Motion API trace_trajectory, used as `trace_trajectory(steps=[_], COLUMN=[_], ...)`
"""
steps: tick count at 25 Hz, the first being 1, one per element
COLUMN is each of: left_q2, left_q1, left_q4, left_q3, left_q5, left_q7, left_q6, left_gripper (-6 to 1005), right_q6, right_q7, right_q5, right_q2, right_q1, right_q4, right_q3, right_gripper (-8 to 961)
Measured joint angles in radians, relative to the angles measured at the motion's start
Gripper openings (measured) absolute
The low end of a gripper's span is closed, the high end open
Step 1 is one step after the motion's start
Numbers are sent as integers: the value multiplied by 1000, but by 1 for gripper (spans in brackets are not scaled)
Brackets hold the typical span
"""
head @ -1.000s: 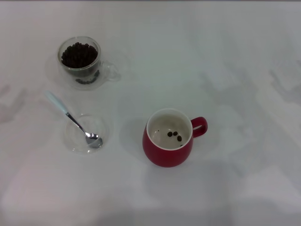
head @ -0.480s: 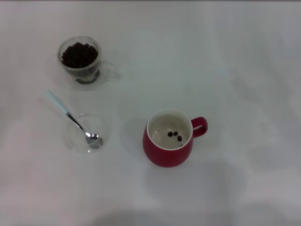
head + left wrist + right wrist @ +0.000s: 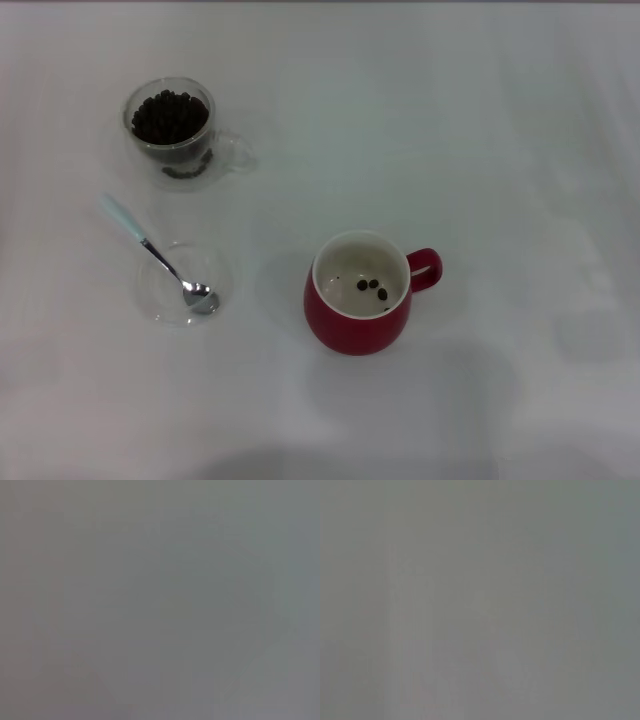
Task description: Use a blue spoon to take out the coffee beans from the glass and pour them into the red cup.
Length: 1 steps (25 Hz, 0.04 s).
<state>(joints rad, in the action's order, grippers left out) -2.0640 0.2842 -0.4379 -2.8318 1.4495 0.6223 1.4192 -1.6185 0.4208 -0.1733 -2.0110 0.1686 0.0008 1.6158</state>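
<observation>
In the head view the glass [image 3: 170,130] stands at the far left, filled with dark coffee beans [image 3: 168,116], its handle pointing right. The blue spoon [image 3: 155,253] lies nearer me, its pale handle pointing up-left and its metal bowl resting in a flat clear glass dish [image 3: 185,283]. The red cup [image 3: 360,293] stands near the middle with its handle to the right and three beans [image 3: 371,287] inside. Neither gripper shows in any view. Both wrist views show only plain grey.
The white table [image 3: 500,150] stretches around the objects. Nothing else stands on it.
</observation>
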Motion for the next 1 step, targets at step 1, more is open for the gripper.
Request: trace_trajectory(steps=[1], left_q2=[-1], left_q1=[1], left_q4=[2], left_q3=[0], left_q5=[4], left_q7=[-4], left_q6=[-3], left_gripper=[551], right_q6=[4], right_q7=[0], right_q5=[1], right_q2=[0], right_q1=[2], right_q4=[-1], right_q3=[1], right_gripper=[876])
